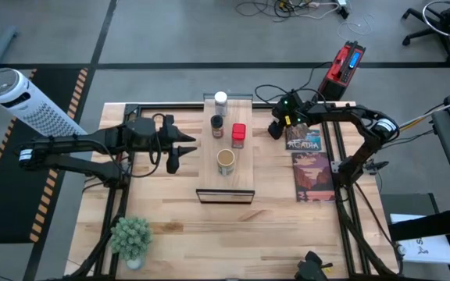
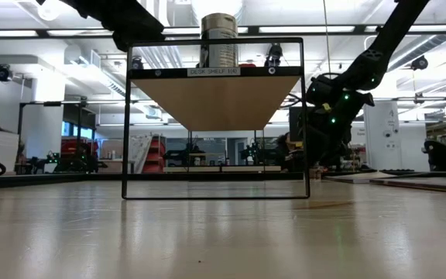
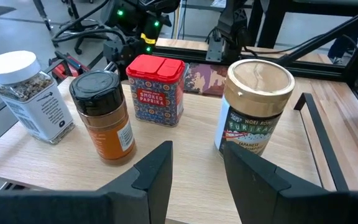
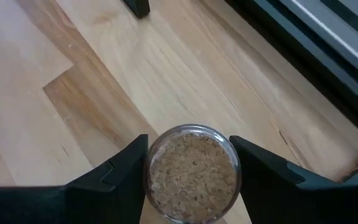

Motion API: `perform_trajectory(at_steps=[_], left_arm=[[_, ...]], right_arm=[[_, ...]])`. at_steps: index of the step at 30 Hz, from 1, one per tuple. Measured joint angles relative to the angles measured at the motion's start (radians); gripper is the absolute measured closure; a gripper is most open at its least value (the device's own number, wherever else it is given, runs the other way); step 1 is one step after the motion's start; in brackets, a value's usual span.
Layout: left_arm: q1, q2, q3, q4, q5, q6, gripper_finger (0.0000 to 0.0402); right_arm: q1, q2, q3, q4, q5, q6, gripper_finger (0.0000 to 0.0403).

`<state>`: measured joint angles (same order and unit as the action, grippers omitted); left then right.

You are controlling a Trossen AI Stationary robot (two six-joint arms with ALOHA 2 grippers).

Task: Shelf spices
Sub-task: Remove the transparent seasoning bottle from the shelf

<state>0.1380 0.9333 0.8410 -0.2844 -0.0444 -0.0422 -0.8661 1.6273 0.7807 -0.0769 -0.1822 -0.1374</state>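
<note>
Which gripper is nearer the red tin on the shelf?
Right, though narrowly. The right gripper holds a small jar just beyond the shelf's right edge; the left gripper hovers off its left edge, farther from the red tin.

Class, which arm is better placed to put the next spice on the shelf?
Right. The right claw grips a clear jar of tan granules beside the pale-wood shelf; the left claw is open and empty.

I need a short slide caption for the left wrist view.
Four spice containers on the shelf; left gripper open before them.
</note>
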Motion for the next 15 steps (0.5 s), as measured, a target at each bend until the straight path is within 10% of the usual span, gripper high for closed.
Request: perform_trajectory(at_steps=[15], left_arm=[[0.000, 0.000, 0.000, 0.000, 0.000, 0.000, 0.0269]], right_arm=[[0.002, -0.324, 0.000, -0.028, -0.020, -0.007, 0.0203]])
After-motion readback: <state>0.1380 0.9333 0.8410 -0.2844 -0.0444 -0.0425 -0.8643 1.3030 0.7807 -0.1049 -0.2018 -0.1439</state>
